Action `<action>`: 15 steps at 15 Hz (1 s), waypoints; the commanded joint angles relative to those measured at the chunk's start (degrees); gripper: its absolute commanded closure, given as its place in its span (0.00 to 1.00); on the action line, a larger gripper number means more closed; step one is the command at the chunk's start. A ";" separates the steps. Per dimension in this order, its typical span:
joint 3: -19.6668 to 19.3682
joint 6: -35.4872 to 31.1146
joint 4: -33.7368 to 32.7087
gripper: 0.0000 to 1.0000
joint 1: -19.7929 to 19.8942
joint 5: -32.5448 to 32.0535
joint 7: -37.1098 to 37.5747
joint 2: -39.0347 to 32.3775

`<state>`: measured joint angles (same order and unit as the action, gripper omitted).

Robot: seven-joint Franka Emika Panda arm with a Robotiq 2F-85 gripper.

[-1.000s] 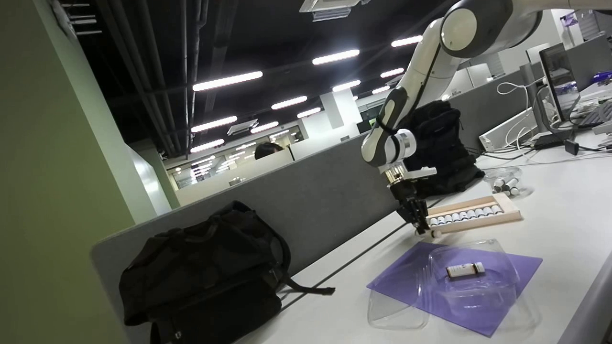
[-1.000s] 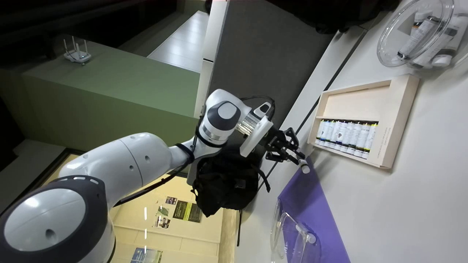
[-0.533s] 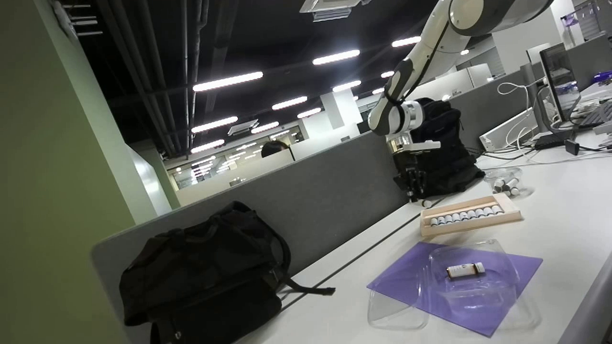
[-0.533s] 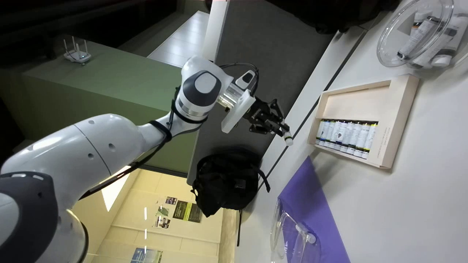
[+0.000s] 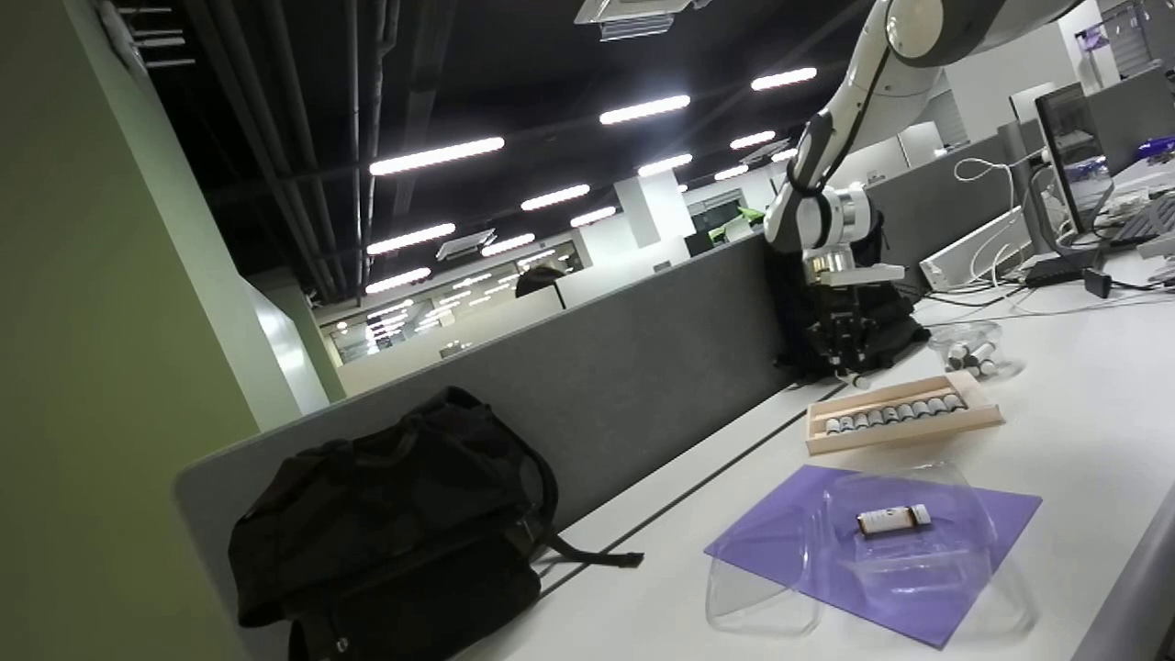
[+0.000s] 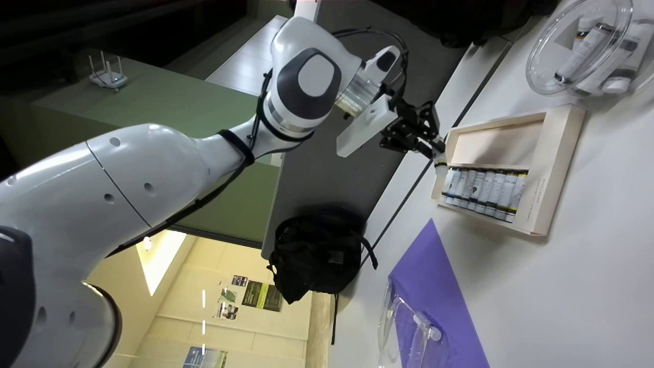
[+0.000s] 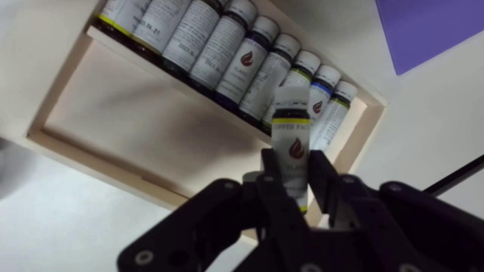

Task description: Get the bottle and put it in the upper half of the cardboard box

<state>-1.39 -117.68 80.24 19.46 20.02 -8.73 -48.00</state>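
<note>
Note white table point(image 5: 1083, 441) beneath everything, grey partition point(image 5: 633, 367) beside it, pale arm point(image 6: 153, 168) in both exterior views, black backpack point(image 5: 395, 514) off to one side. Find purple sheet point(image 6: 439, 286) near the cardboard box point(image 6: 559, 163), not touching. In the box, see a compartment point(image 7: 132, 121) set apart by a divider point(image 7: 166, 80) from a row of bottles point(image 7: 242, 68); take the former as the upper half (a reading from an exterior view, not certain).

Record gripper point(image 7: 293, 162) above the box, pinching the held bottle point(image 7: 291, 145) by its lower body, cap end free. In the wrist view, find held bottle overlapping the divider and the end of the row; cannot tell height above them.

Judge the step in hand as bringing held bottle over the compartment, then lowering. Move clear of the divider first, to avoid clipping the row with the cap. Rotate to correct the skew against the row. Descend slowly, level off if needed, and settle onto the box floor before release. Part fingertips point(image 7: 270, 162) only slightly, sparing the box side, and watch for rolling.
</note>
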 commanded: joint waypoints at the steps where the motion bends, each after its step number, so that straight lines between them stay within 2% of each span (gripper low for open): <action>1: 0.01 0.40 -0.07 0.74 0.62 0.27 0.79 -0.26; 4: -0.05 0.51 0.02 0.74 0.55 0.47 2.10 -0.30; 5: -0.04 0.50 0.02 0.93 0.38 0.47 2.34 -0.30; 11: 1.27 0.03 -3.57 0.93 5.86 10.81 4.09 -3.74; 15: 0.75 -0.78 -5.69 0.93 8.24 15.15 5.05 -5.81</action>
<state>-1.14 -118.60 78.01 25.99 32.82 -6.43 -51.72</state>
